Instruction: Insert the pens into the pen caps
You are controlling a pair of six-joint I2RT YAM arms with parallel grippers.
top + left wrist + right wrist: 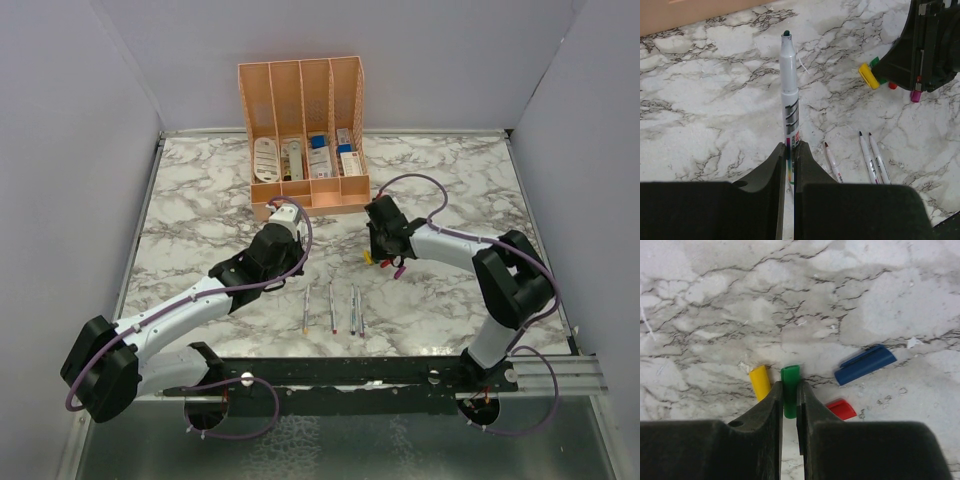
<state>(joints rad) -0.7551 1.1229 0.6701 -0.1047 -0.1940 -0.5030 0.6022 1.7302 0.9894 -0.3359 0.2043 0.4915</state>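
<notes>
Marble bench (200, 200). Left hand (791, 150) pinches a green-tipped pen (789, 75) by its rear end. Four pens (331, 305) lie between the arms. Right hand (789, 390) is pressed onto the green cap (790, 372), flanked by yellow cap (760, 382) and red cap (841, 410).

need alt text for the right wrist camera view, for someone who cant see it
Seen from the wrist, two dark jaws grip a green cap on a marble table. A yellow cap lies just left of it, a red cap to its right near the jaws, and a blue cap farther right.
</notes>
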